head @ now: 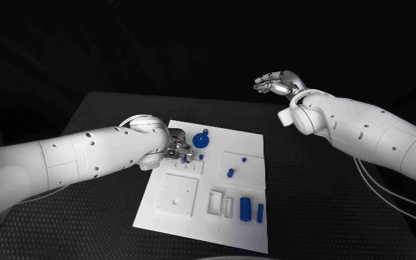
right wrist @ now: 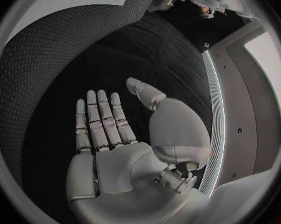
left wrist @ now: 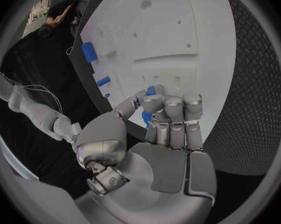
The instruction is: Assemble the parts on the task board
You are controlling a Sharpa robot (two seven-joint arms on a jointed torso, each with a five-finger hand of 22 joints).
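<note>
1. Left wrist view: the left hand (left wrist: 159,134) has its fingers (left wrist: 172,117) curled in over the task board (left wrist: 197,30), with a small blue part (left wrist: 148,104) showing between thumb and fingers; it appears pinched there, though the contact itself is partly hidden.
2. Head view: the left hand (head: 178,147) sits at the upper left corner of the task board (head: 251,151), just beside the round blue part (head: 201,140) with its short stem, and close above a few small blue pegs (head: 194,160).
3. Further across the board lie two small blue pieces (head: 231,172) near the middle and two blue cylinders (head: 246,206) side by side near its lower right edge.
4. The right hand (head: 279,83) hangs raised, well apart from the board, beyond its far right corner; in the right wrist view its fingers (right wrist: 100,117) are straight and spread, holding nothing.
5. The black desk (head: 329,212) lies bare to the board's right and along its far edge.
</note>
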